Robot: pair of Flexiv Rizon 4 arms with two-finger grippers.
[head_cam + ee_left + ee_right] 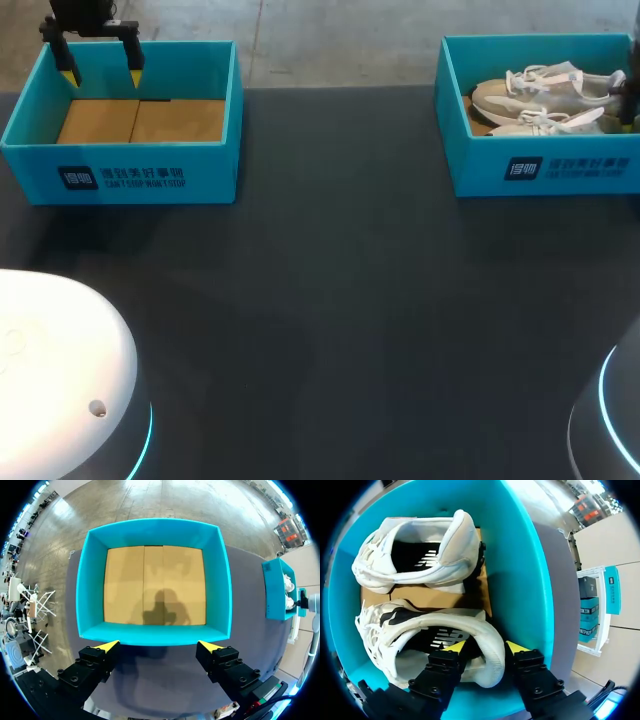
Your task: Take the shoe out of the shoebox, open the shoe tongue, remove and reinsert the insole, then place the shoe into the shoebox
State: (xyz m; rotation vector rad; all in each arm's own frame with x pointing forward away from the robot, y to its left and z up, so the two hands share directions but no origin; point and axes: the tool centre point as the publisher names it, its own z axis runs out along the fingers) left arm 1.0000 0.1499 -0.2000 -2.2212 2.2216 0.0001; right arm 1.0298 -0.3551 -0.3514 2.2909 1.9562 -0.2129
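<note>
Teal cardboard shoebox [120, 172], open-topped with a bare brown floor, stands at the far left of the dark desk [330, 300]. The left tool [102, 70] hangs above this box's near wall, its yellow-tipped fingers spread wide and released, touching nothing. In its wrist view the tips sit just outside one teal wall [155, 632], and the tool's shadow falls on the brown floor.

Well apart, at the desk's far right, a second teal shoebox [545, 172] holds two shoes side by side, heels toward the same wall. The right tool [486, 647] is part open around the heel of the white mesh lace-up shoe [485, 622] under it, one finger inside the dark ankle opening and the other outside the heel. The other white shoe [420, 555] lies just ahead, free
</note>
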